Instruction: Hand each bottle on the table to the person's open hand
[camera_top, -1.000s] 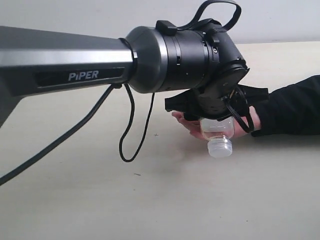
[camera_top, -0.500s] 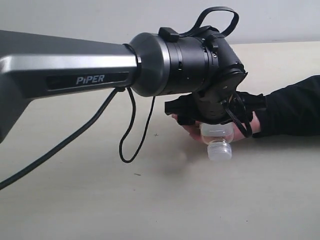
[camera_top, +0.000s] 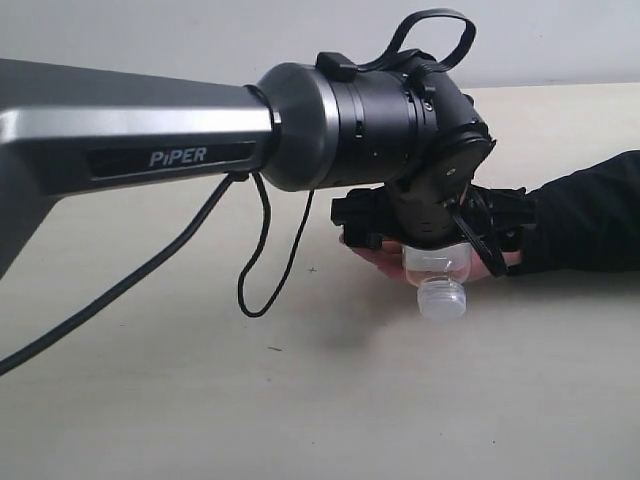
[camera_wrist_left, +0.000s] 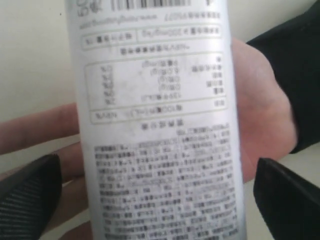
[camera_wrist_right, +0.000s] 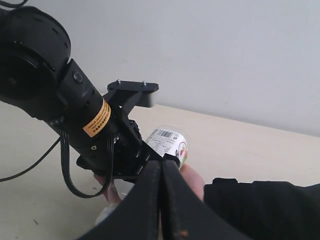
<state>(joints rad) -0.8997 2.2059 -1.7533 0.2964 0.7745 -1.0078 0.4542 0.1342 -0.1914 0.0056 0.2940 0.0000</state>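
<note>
Exterior camera looked low across the surface, close beside the left arm. All three views shared the bottle and hand, left wrist camera nearest.

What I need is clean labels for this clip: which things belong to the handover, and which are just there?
Job: whitish plastic bottle with white cap; person's bare open hand, black sleeve; open left gripper; pale beige table.
Just there: shut right gripper; hanging black cable loop.
</note>
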